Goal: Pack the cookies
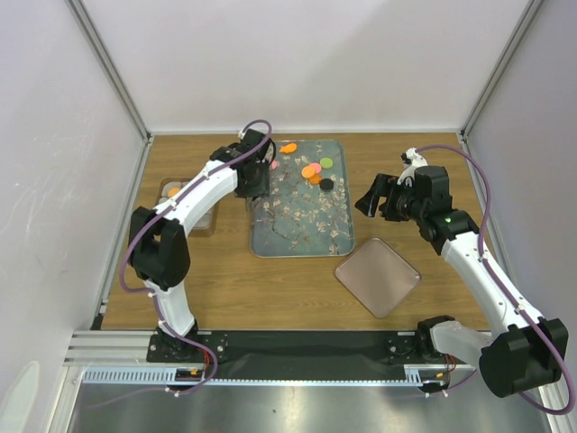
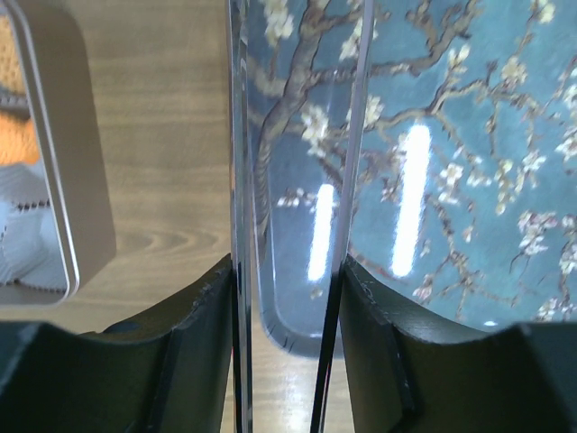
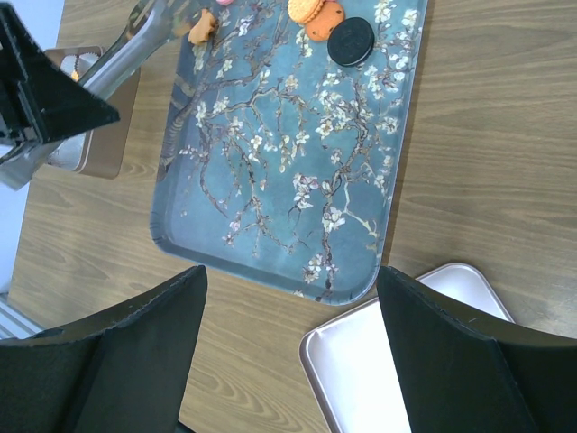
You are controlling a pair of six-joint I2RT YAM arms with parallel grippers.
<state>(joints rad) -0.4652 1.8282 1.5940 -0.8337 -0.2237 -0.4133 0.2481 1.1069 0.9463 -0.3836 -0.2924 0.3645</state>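
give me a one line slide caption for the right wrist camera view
Open right gripper above the floral tray, cookies clustered at its far end, pink lid below.

Overhead camera looks down on my whole bench [image 1: 297,271]. My left wrist view hugs the floral tray [image 2: 451,180] edge; right wrist sees it from higher.

You are looking at a lab test cell: plain white panels [image 1: 297,63] in aluminium framing [image 1: 108,68] wall in a wooden surface [image 1: 270,289], and both arms bolt to a metal rail [image 1: 297,347] at its near edge.
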